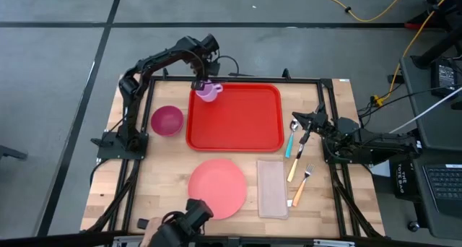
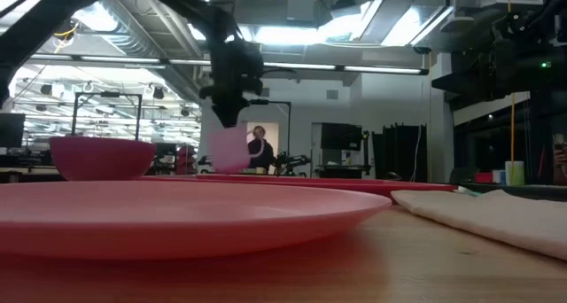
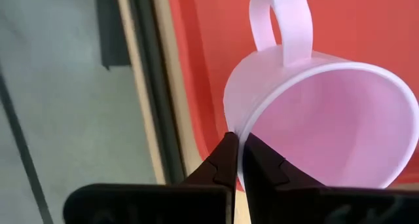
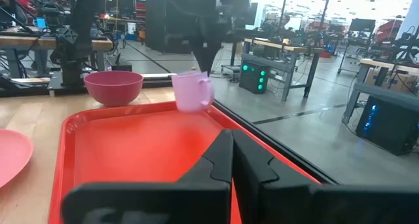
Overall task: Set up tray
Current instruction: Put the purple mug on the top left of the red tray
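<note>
Left gripper [image 3: 237, 160]: clamped on rim of pink mug [image 1: 208, 92], held above tray's far left corner
Tray [image 1: 238, 124]: red, mid-table (bowl [image 1: 167, 120] beside)
Right gripper [image 1: 296, 122]: closed, empty, beside cutlery [image 1: 297, 162]

The tray [image 1: 245, 128] was a loud, solid bright red, no pattern on it at all. The mug [image 1: 208, 92] hanging over its corner was a pale, milky lilac-pink, handle included. The bowl [image 1: 167, 120] beside the tray was a deeper magenta-raspberry, and the round plate [image 1: 217, 187] went more salmon-pink. The napkin [image 1: 272, 188] was plain pale beige. Cutlery was mixed: one teal-handled piece [image 1: 289, 144] and two with orange and pale yellow handles [image 1: 293, 167], heads silvery. The table [image 1: 166, 176] was light wood in butcher-block strips. Both arms were matte black, and a yellow cable [image 1: 375, 14] ran across the grey floor.
</note>
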Robot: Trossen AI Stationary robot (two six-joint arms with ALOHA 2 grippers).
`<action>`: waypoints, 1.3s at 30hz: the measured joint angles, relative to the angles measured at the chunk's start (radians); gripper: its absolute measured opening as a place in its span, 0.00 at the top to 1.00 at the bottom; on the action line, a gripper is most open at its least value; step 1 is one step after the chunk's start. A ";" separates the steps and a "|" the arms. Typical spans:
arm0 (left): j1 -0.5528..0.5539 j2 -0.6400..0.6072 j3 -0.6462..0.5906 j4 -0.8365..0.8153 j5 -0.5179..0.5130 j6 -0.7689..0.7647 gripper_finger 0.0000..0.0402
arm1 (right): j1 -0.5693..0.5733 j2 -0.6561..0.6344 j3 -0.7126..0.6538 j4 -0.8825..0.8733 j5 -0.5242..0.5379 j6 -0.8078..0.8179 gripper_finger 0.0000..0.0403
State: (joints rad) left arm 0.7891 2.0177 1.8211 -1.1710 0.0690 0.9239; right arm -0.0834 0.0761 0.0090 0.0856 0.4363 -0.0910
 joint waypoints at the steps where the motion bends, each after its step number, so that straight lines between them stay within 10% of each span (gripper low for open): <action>1: 0.000 0.008 0.000 -0.003 -0.004 0.005 0.99 | 0.000 0.000 0.000 0.000 0.000 0.000 0.99; 39: -0.006 0.072 0.000 0.030 -0.052 0.029 0.99 | 0.000 0.000 0.000 -0.002 0.018 -0.008 0.99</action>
State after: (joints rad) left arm 0.7830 2.0895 1.8210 -1.1409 0.0167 0.9527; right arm -0.0834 0.0761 0.0090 0.0841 0.4541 -0.0994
